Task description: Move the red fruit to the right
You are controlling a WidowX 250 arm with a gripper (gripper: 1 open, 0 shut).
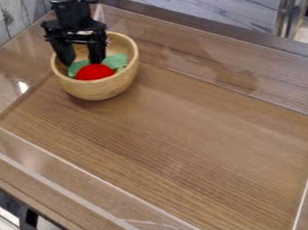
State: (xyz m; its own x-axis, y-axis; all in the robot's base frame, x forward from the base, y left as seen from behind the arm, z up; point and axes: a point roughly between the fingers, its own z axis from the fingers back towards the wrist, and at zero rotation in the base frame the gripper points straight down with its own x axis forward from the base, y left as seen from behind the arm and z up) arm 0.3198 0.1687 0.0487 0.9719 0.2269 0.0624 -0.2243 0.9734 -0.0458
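The red fruit [98, 69] is a small round bright-red ball lying inside a wooden bowl [99, 86] at the upper left of the table. A light-green object [117, 60] lies beside it in the bowl. My black gripper [80, 57] points straight down over the bowl's left part, just above and left of the red fruit. Its fingers stand open, reaching into the bowl, with nothing held between them.
The bowl stands on a wooden tabletop [186, 135] ringed by low clear plastic walls [25, 147]. Grey planks and a metal table leg [289, 16] lie beyond the far wall.
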